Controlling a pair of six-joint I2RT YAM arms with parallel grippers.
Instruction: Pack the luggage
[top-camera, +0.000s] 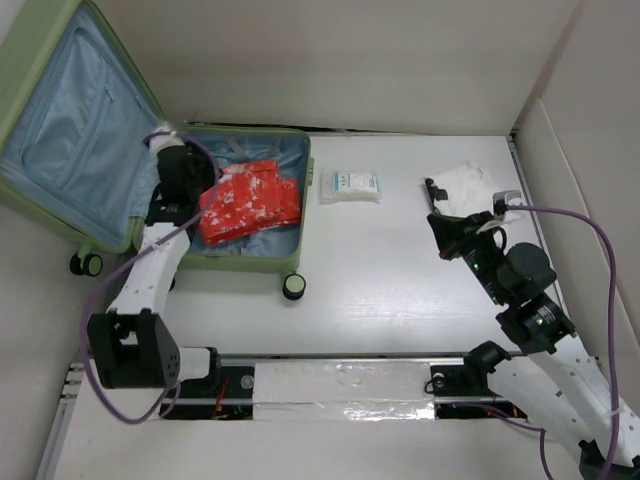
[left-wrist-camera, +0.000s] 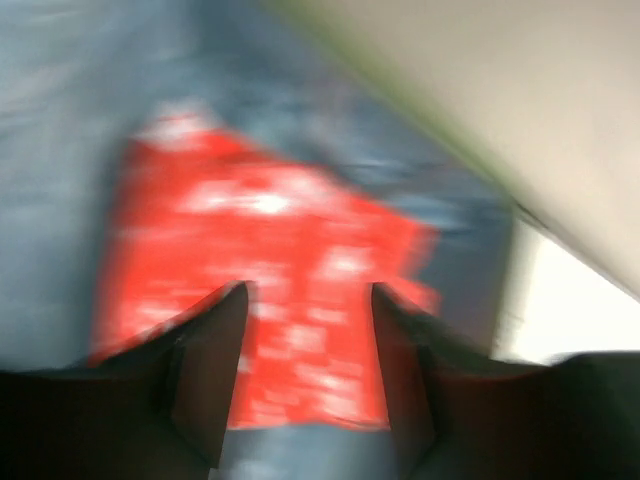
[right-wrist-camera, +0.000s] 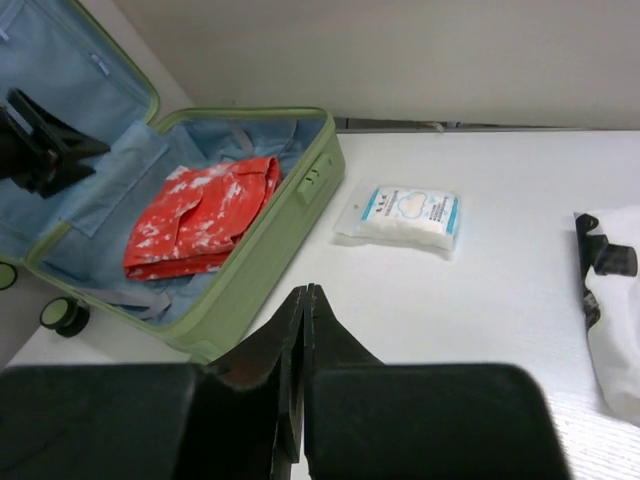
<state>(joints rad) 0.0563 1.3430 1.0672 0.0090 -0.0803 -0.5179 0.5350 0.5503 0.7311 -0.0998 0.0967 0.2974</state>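
The luggage (top-camera: 250, 263) lies open at the back left, a pale green hard shell with light blue lining, its lid (top-camera: 70, 130) leaning back to the left. A red garment with white print (top-camera: 250, 205) lies folded in the base. My left gripper (top-camera: 203, 193) hangs open just over that garment (left-wrist-camera: 270, 230); its wrist view is blurred, and nothing sits between the fingers (left-wrist-camera: 215, 360). My right gripper (top-camera: 434, 219) is shut on nothing above the bare table at the right. In its wrist view the closed tips (right-wrist-camera: 305, 291) point toward the luggage rim (right-wrist-camera: 290, 215).
A white packet with blue print (top-camera: 350, 186) lies on the table right of the luggage. A white bag with a black strap (top-camera: 468, 182) sits at the back right, just beyond my right gripper. Pale walls close in the back and right. Two caster wheels (top-camera: 294, 286) stick out toward me.
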